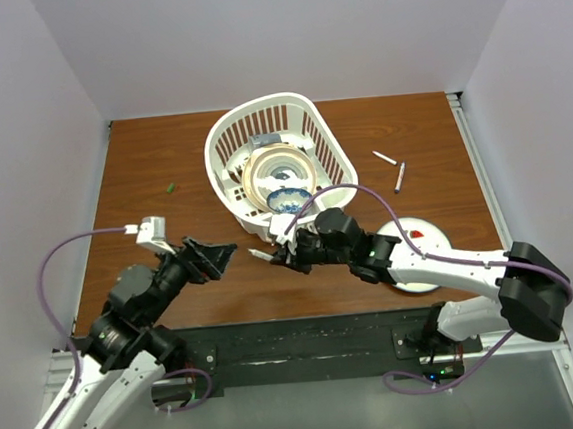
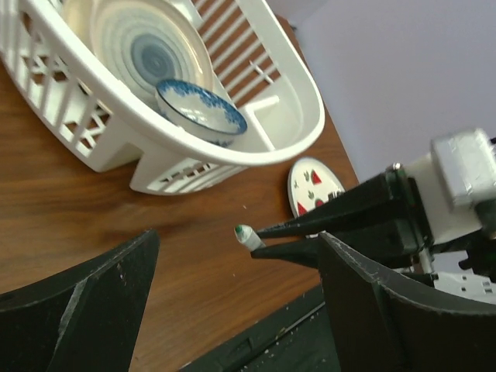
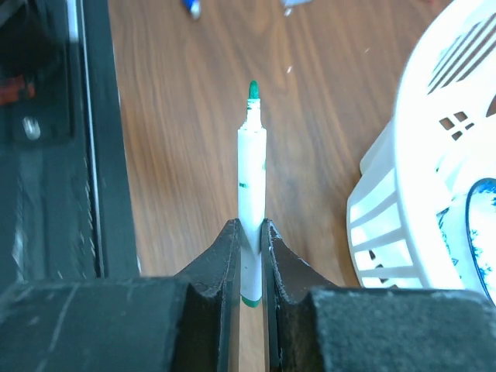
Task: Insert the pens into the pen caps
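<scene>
Green-tipped pen [image 3: 251, 178] pinched in right pincer [image 3: 249, 229], left pincer [image 1: 226, 262] spread; plate [image 1: 274, 168] and bowl [image 1: 291, 200] inside white basket [image 1: 267, 103]

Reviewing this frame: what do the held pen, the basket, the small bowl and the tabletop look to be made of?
Pen: smooth white plastic barrel with a slight sheen and a green, felt-like tip.
Basket: moulded white plastic, glossy, with open slats.
Bowl: probably glazed ceramic, shiny with a blue pattern.
Tabletop: wood or wood-look laminate with brown grain; cannot tell which.

a brown wooden table [image 1: 141, 157] sits enclosed by plain pale lavender walls [image 1: 281, 34] under even light.
</scene>
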`<state>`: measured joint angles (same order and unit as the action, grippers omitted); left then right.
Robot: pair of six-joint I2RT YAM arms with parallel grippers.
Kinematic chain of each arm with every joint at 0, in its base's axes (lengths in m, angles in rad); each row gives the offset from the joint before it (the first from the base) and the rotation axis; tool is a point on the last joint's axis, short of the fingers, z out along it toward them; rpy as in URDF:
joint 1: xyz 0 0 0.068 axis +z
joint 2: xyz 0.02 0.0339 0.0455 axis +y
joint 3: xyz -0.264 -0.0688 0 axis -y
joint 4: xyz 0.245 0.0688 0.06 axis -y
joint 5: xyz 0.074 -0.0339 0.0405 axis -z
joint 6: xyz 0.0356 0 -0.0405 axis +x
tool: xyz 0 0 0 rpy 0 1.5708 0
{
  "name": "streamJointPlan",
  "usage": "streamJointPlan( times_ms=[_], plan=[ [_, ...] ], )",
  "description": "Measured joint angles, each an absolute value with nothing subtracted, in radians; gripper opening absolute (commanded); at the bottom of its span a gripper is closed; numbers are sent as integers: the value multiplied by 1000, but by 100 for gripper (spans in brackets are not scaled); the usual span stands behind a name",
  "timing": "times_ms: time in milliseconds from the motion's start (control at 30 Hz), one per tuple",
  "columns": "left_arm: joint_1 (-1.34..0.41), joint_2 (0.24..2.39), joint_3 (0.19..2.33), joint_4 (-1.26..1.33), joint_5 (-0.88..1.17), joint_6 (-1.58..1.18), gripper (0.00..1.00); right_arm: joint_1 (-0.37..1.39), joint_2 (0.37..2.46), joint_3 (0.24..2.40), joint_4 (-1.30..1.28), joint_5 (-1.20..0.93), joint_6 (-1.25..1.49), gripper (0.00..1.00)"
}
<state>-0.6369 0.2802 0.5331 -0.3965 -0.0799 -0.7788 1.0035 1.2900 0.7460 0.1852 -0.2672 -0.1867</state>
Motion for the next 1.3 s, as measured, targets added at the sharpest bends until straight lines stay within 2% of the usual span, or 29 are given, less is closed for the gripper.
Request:
streamJointPlan(
  times_ms=[333, 733, 767, 867, 1033, 1133, 1233, 1267, 1300],
  plan=[
    [-637, 546, 463, -191, 90, -785, 76, 1015, 1319, 751, 336, -170, 51, 0],
    [-637, 517, 443, -97, 71, -793, 58, 1028, 1324, 751, 386, -166, 133, 0],
    [-637, 517, 443, -94, 69, -793, 53, 1028, 1324, 751, 387, -166, 139, 0],
    [-637, 517, 443, -91, 64, -789, 48, 1028, 1324, 751, 390, -166, 154, 0],
    [-637, 517, 443, -91, 61, -782, 47, 1034, 1324, 751, 390, -171, 171, 0],
    [-637, 518, 443, -90, 54, -779, 42, 1035, 1324, 751, 390, -175, 184, 0],
    [-637, 523, 443, -89, 49, -772, 16, 1036, 1334, 754, 391, -176, 192, 0],
    [-637, 526, 443, -88, 48, -771, 1, 1036, 1338, 756, 390, -176, 194, 0],
    [-637, 529, 443, -85, 50, -765, 0, 1036, 1342, 757, 389, -176, 195, 5]
  ],
)
